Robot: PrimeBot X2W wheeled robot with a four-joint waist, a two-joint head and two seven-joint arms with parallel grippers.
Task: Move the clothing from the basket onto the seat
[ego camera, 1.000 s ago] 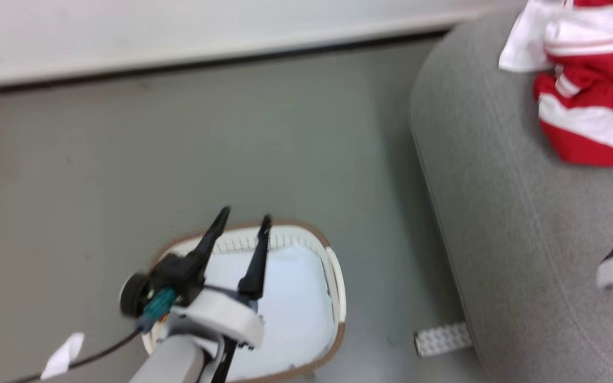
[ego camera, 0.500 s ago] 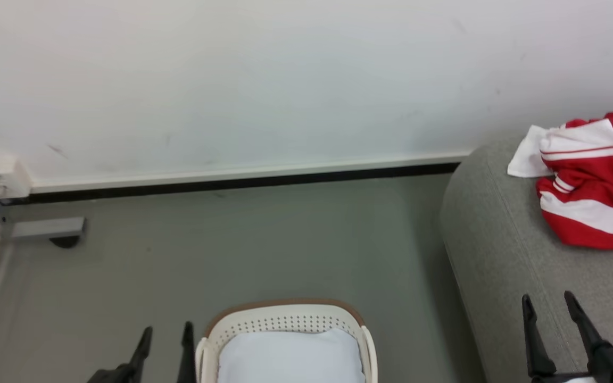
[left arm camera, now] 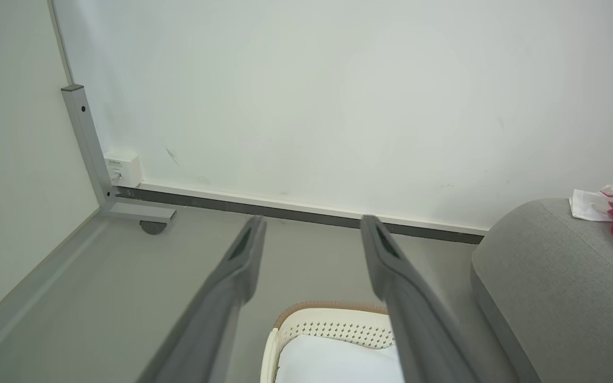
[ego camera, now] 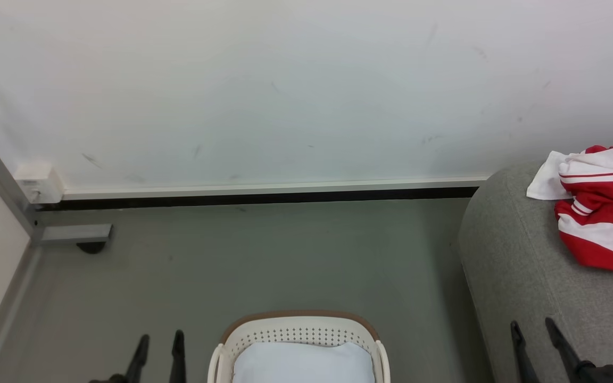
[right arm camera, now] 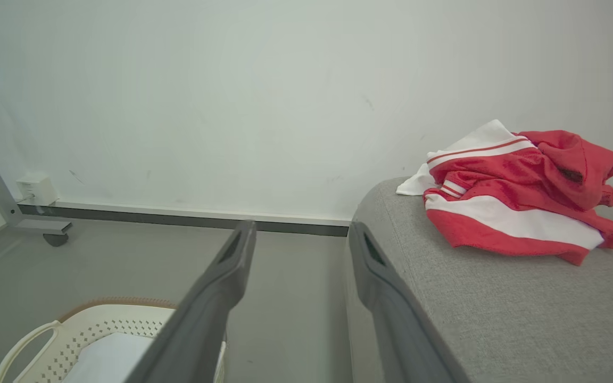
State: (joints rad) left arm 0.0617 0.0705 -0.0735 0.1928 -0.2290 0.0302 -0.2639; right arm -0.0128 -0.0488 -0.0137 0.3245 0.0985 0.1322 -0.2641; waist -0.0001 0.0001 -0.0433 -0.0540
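**One garment on the seat, both claws spread**

One item of clothing, red with white panels and thin stripes, is found crumpled in a heap on top of the seat. It is placed close to the seat's rounded end, on the side nearer the wall. A white flap is laid out toward that end.

The seat, in grey woven fabric, is stood on the floor at the robot's right. Whether its far end touches the wall cannot be told.

The basket is set on the floor beside the seat, with a strip of bare floor left between them. Its perforated cream wall and brown rim are noted. A pale blue-white cloth pad is laid inside it.

The left claw is held low, just to the left of the basket, with its fingers spread and pointed toward the wall. In its wrist view floor, wall and part of the basket are seen between the fingers. The right claw is seen against the seat's near side, well apart from the clothing. Its fingers are likewise spread, with nothing gripped.

Beyond these, a white wall is recorded, edged at the floor by a dark skirting strip. At the left corner a grey metal post is fixed, with a small white box beside it and a caster under its foot.
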